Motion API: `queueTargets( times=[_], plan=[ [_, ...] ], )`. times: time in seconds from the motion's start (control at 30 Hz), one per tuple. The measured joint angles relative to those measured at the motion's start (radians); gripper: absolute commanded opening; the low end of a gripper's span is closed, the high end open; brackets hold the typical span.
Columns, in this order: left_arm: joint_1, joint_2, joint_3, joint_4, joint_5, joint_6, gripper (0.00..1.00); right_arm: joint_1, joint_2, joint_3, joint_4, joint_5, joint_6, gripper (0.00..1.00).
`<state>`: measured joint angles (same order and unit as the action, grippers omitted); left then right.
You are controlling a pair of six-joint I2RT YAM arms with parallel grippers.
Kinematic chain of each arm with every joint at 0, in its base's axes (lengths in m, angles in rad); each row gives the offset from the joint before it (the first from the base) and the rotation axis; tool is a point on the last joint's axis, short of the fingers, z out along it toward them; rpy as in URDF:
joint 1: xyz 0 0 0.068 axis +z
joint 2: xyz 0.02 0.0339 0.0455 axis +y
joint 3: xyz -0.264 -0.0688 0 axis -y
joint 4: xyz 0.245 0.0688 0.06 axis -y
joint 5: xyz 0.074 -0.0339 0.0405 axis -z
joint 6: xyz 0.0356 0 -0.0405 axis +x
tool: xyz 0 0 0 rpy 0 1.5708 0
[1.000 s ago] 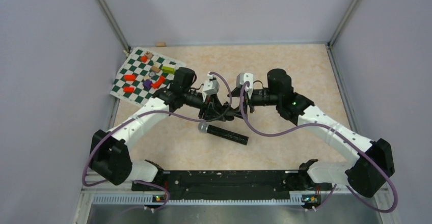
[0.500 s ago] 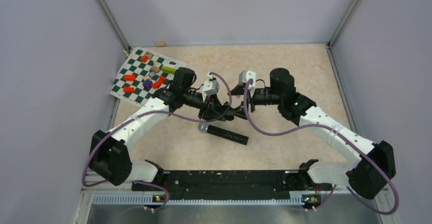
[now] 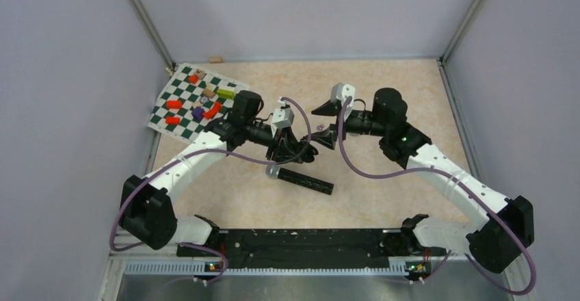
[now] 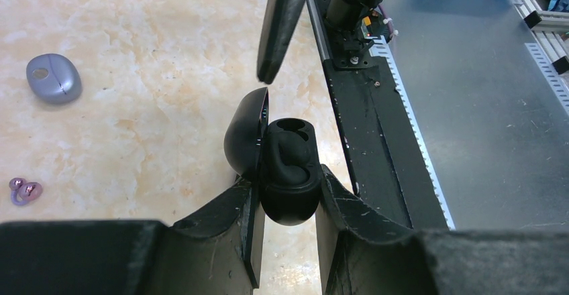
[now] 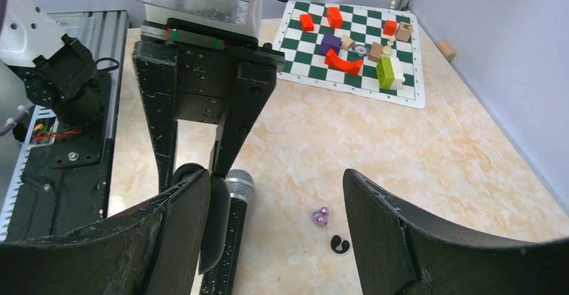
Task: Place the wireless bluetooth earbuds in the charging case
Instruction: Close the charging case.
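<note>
— Marbled beige tabletop [image 5: 429,154]. The black charging case [image 4: 290,174]?
— Lid open, pinched in the left gripper [image 4: 288,182]; contents unclear.
— And the right gripper [image 5: 276,181]?
— Spread, empty; a black earbud [image 5: 340,244] and purple earbud [image 5: 320,216] lie loose nearby.

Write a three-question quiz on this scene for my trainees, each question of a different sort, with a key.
1. True or false: the left gripper is shut on the black charging case, whose lid stands open.
2. Which lies nearest the purple earbuds? A: a black earbud. B: an orange block. C: a green block.
3. Fill in: the right gripper has its jaws ____ and holds nothing.

Key: 1 true; 2 A; 3 open.
</note>
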<state>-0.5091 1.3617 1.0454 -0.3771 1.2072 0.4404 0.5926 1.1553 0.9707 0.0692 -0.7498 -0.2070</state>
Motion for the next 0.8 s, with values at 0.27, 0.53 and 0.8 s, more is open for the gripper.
queueTargets(
  times=[0.27,0.53,0.8],
  plan=[
    [-0.001,0.000,0.000,0.000,0.000,-0.001,0.00,0.016,0.022,0.000,-0.014,0.041,-0.027,0.70],
    [-0.001,0.000,0.000,0.000,-0.001,-0.012,0.00,0.023,0.051,0.000,-0.048,0.040,-0.056,0.70],
    [-0.001,0.000,0.000,0.000,-0.002,-0.019,0.00,0.025,0.057,0.000,-0.069,0.024,-0.062,0.70]
  ],
)
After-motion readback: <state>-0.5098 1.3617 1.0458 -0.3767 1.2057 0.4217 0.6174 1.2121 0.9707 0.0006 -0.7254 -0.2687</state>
